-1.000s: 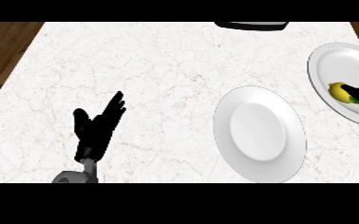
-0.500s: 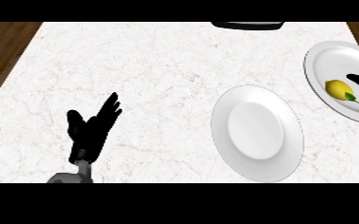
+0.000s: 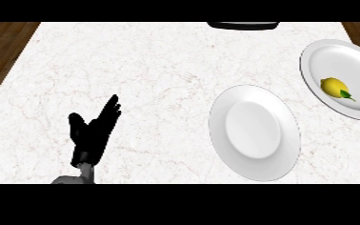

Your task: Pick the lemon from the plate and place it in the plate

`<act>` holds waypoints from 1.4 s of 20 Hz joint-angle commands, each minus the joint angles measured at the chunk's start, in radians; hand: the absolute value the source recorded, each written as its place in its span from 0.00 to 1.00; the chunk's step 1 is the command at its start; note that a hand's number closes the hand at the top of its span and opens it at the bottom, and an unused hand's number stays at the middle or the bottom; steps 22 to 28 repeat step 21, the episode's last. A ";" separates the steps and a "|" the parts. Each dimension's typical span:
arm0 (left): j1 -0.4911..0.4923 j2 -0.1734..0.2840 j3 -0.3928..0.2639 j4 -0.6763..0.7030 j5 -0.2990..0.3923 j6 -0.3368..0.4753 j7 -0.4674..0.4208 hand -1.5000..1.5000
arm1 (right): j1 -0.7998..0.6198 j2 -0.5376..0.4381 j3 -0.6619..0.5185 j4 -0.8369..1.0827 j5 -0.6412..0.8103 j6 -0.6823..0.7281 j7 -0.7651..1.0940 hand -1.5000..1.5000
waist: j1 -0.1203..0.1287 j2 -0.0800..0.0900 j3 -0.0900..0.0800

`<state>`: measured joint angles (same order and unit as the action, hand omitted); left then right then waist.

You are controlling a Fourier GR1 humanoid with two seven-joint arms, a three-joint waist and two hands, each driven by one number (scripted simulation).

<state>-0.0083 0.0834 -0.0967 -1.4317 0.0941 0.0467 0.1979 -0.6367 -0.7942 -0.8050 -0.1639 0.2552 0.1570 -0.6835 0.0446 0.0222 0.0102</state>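
White marble-patterned counter (image 3: 155,76) carries everything. Small yellow lemon (image 3: 335,85) lies in the round white plate at the right edge (image 3: 316,57), unheld. Nearer, the bare round white plate (image 3: 255,131) likely awaits it. Black left hand (image 3: 95,131) rests lower left, fingers straight. Right hand is out of view.

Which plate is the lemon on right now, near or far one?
Far one. The lemon lies on the plate at the right edge; the nearer plate shows only white. No hand touches it.
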 commanded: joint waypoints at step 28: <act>-0.004 0.005 0.018 0.024 0.002 -0.018 0.016 0.50 | 0.307 -0.069 0.106 -0.019 0.060 0.231 -0.256 0.00 | -0.022 -0.011 -0.003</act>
